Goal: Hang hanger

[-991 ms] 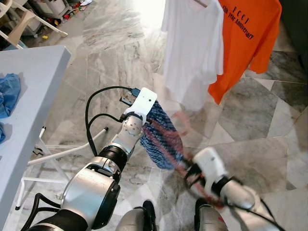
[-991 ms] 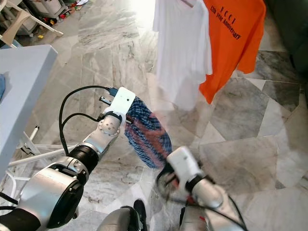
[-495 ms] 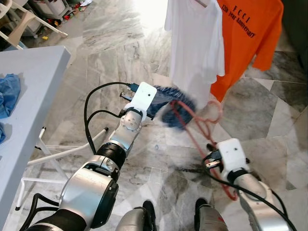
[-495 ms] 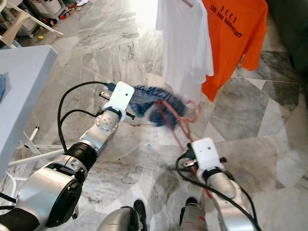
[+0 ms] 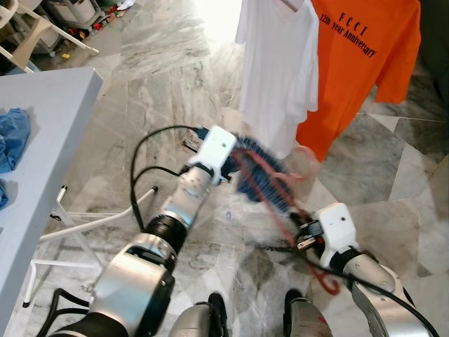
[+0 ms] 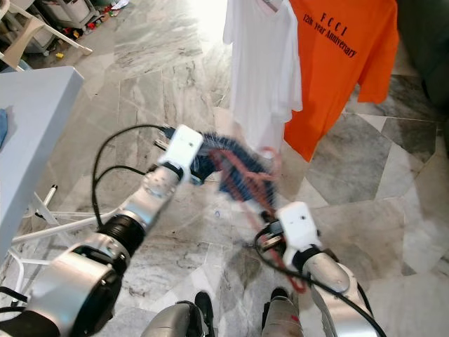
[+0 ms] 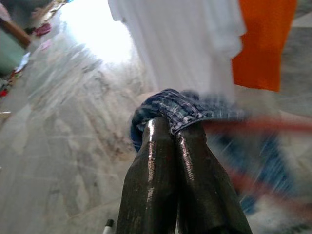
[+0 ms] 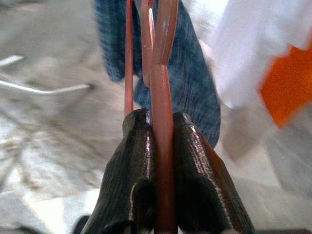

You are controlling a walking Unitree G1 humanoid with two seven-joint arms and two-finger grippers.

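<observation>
My left gripper point(image 5: 236, 152) is shut on the edge of a blue plaid garment point(image 5: 265, 177), held out at mid-height in front of the hanging shirts; the wrist view has the fingertips point(image 7: 168, 126) pinching the cloth point(image 7: 195, 110). Lower right, my right gripper point(image 5: 303, 236) is shut on a red plastic hanger point(image 5: 280, 210). The hanger point(image 8: 164, 58) runs up from the pads into the blue garment point(image 8: 195, 87), which is motion-blurred. A white T-shirt point(image 5: 277, 63) and an orange T-shirt point(image 5: 358, 63) hang just beyond.
A light blue table point(image 5: 49, 140) stands on the left with a blue cloth point(image 5: 14, 137) on it. White table legs point(image 5: 98, 221) lie under it. A white chair point(image 5: 35, 28) and clutter sit at the far left. Marble floor spreads below.
The garment, hanging down a second ago, has been swung up and across toward the shirts. The right gripper moved with the hanger, which now reaches into the garment.
</observation>
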